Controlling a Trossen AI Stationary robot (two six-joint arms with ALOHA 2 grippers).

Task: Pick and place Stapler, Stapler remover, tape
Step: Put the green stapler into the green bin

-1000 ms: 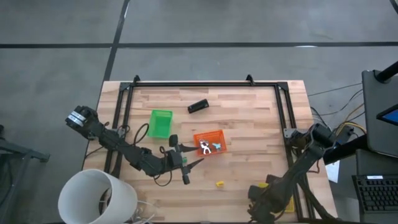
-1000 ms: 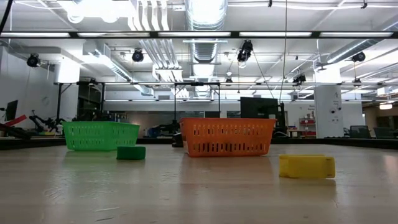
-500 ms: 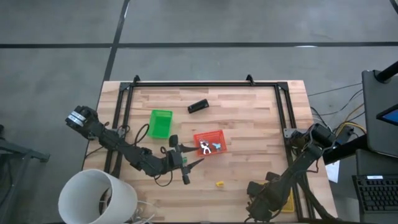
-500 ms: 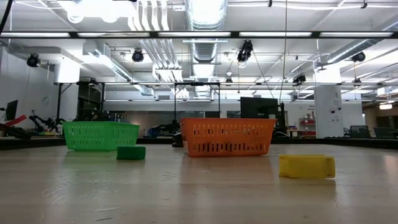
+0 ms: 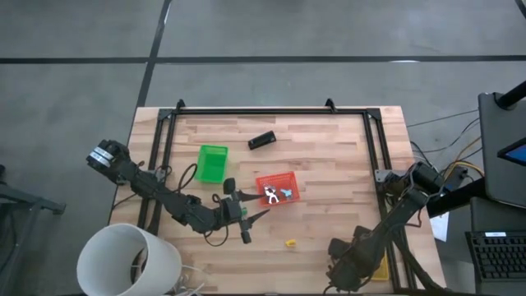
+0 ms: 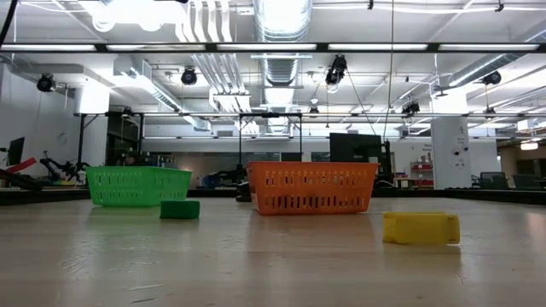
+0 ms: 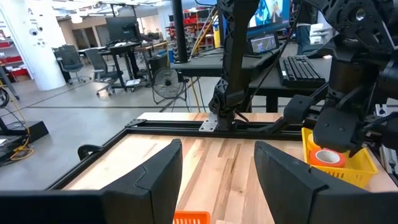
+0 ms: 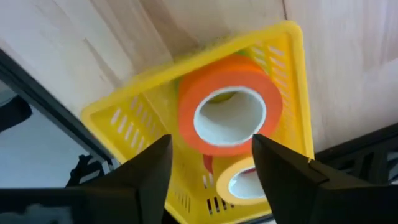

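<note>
The right gripper point(image 8: 211, 180) hangs over the yellow bin point(image 8: 149, 112) at the near right corner of the worktop, its fingers point(image 8: 149, 171) spread apart and empty. Directly below it an orange tape roll point(image 8: 229, 99) lies in the bin, with a yellow tape roll point(image 8: 245, 180) just beside it. The left gripper point(image 5: 246, 215) waits high above the middle of the worktop, its fingers point(image 7: 155, 174) apart and holding nothing. A loose yellow block point(image 5: 290, 242) lies on the wood near the near edge, and a green block point(image 6: 180, 209) sits just in front of the green bin point(image 5: 213, 163). The black stapler point(image 5: 261, 141) rests toward the far edge. The orange bin point(image 5: 277, 190), mid-table, holds small pale pieces too small to identify.
</note>
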